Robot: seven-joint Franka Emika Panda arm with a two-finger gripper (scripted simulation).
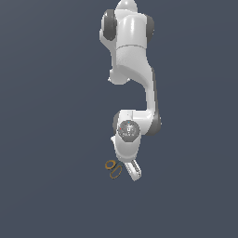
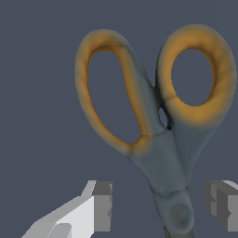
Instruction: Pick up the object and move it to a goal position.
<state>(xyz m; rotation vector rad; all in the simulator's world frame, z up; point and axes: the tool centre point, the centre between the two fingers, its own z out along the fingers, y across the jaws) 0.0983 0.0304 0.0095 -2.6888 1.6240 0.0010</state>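
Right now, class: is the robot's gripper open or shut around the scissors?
Open. In the wrist view the gripper fingers stand apart either side of the scissors, touching neither side.

A flat, uniform dark slate-blue surface [image 1: 51, 139] fills the whole background of the exterior view, without seams, edges, markings or texture. The same plain blue-grey ground [image 2: 37, 116] lies behind everything in the wrist view, evenly lit and showing no clear shadows. Nothing else apart from this bare surface can be made out in either view.
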